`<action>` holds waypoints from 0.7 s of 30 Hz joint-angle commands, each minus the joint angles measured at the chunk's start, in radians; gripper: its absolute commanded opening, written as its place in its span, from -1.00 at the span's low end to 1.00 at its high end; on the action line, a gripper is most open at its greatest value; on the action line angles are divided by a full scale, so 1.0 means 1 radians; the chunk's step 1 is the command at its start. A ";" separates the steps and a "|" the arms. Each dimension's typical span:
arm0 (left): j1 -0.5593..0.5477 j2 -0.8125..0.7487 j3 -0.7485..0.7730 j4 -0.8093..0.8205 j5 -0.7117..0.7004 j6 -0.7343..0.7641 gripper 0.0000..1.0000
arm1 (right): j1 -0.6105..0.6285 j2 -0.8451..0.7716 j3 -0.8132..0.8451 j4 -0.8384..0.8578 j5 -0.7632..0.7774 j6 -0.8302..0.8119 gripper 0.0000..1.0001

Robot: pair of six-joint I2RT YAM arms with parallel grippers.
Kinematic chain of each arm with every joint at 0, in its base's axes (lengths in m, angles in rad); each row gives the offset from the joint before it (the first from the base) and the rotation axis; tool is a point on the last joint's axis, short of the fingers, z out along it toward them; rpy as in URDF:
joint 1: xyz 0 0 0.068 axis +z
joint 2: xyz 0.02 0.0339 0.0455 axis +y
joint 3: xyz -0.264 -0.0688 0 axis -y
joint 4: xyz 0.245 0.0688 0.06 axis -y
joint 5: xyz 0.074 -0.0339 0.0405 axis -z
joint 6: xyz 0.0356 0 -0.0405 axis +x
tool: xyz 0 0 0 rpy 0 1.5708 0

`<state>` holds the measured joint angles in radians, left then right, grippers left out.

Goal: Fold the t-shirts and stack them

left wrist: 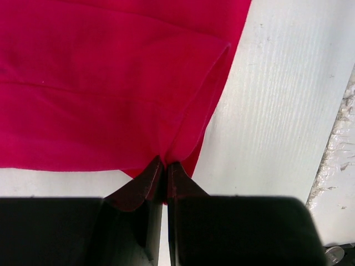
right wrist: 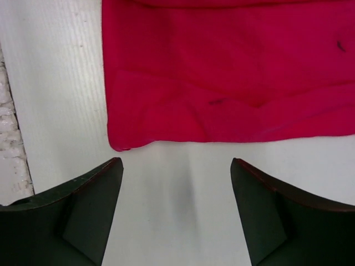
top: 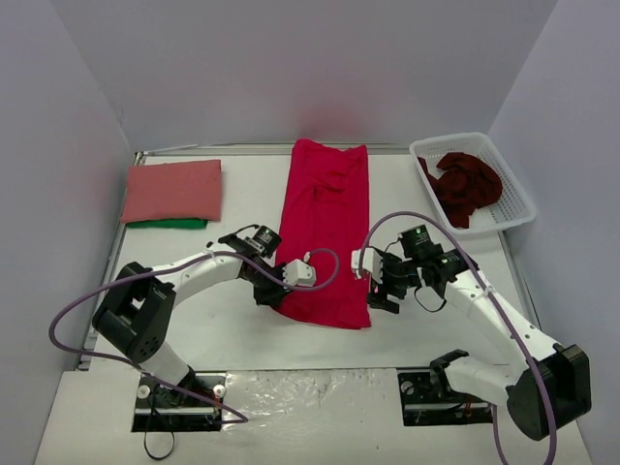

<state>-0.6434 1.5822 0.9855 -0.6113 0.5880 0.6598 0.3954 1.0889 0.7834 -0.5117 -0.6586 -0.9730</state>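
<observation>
The bright crimson t-shirt (top: 326,232) lies as a long folded strip down the middle of the table. My left gripper (top: 280,294) is shut on its near left corner; in the left wrist view (left wrist: 165,166) the cloth (left wrist: 111,83) is pinched between the jaws. My right gripper (top: 380,287) is open and empty just right of the shirt's near right corner; the right wrist view shows the shirt's edge (right wrist: 222,77) ahead of the fingertips (right wrist: 176,166). A folded salmon-red t-shirt (top: 173,189) lies at the back left. The dark maroon t-shirt (top: 466,185) is bunched in the basket.
The white lattice basket (top: 512,189) stands at the back right. A green cloth (top: 168,224) peeks out under the salmon shirt. The table's near edge runs just behind both grippers. White walls enclose the table on three sides.
</observation>
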 commanded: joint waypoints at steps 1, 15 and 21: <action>0.043 -0.008 0.027 -0.018 0.079 0.017 -0.95 | 0.063 0.037 -0.033 -0.053 0.017 -0.035 0.42; 0.077 0.030 0.024 0.012 0.134 0.009 -0.95 | 0.306 0.275 -0.026 -0.045 0.163 -0.018 0.02; 0.094 0.032 0.025 0.007 0.153 0.008 -0.95 | 0.341 0.347 -0.018 0.002 0.189 -0.003 -0.03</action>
<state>-0.5636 1.6146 0.9855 -0.5961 0.6926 0.6586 0.7315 1.4109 0.7334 -0.5110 -0.5007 -0.9909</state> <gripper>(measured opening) 0.038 0.488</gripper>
